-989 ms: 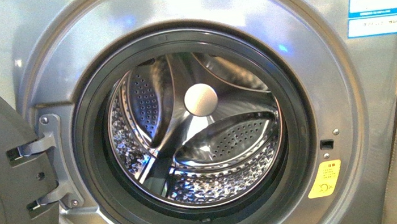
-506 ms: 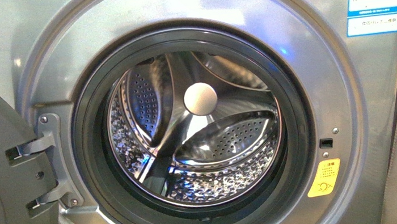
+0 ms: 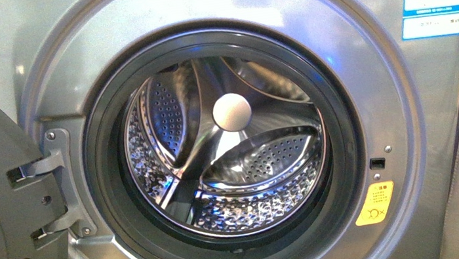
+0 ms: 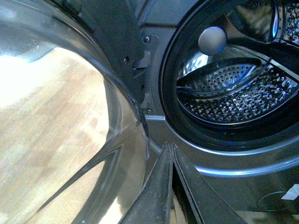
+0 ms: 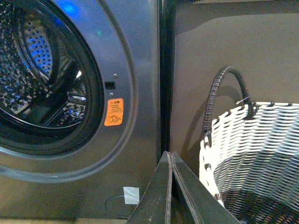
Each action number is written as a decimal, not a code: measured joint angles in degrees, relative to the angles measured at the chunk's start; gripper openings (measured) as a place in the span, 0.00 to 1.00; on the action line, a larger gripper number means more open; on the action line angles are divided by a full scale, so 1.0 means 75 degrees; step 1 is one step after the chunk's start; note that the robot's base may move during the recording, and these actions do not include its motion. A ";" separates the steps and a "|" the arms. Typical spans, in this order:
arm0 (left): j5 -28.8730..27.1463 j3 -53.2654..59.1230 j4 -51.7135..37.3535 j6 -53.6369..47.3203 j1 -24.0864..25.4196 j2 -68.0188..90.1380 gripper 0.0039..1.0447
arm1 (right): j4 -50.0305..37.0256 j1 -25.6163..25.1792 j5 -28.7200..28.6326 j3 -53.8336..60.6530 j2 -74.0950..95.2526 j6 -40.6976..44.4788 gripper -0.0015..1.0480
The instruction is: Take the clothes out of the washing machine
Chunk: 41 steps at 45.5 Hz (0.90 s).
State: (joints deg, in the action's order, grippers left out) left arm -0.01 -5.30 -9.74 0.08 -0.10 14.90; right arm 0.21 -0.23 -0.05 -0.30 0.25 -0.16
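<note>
The grey metallic front-loading washing machine (image 3: 367, 86) is shown with its round door (image 3: 0, 217) swung left. Both the left gripper (image 4: 170, 154) and right gripper (image 5: 170, 161) are pressed together, the latter beside a woven white-grey basket (image 5: 261, 154).

The front camera faced the washing machine (image 3: 363, 53) squarely from close by, its drum (image 3: 229, 146) filling the middle. The left wrist camera looked up from low beside the open door (image 4: 70, 116), toward the drum (image 4: 233, 88). The right wrist camera sat low, right of the drum, facing the yellow sticker (image 5: 114, 112) and basket (image 5: 252, 149). All three shared the drum.
</note>
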 joint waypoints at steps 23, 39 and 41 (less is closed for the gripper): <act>-0.0003 0.0542 0.1294 0.0000 0.0000 -0.1880 0.03 | 0.0000 0.0003 0.0000 0.0000 0.0000 -0.0003 0.02; -0.0003 0.0644 0.1303 0.0000 0.0000 -0.1955 0.03 | 0.0000 0.0003 0.0000 0.0000 0.0000 -0.0003 0.02; 0.0000 0.0644 0.1303 0.0000 0.0000 -0.1955 0.03 | 0.0000 0.0003 0.0000 0.0000 0.0000 0.0000 0.02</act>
State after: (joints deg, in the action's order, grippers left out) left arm -0.01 -0.47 0.03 0.08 -0.10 0.23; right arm 0.21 -0.21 -0.05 -0.30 0.25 -0.16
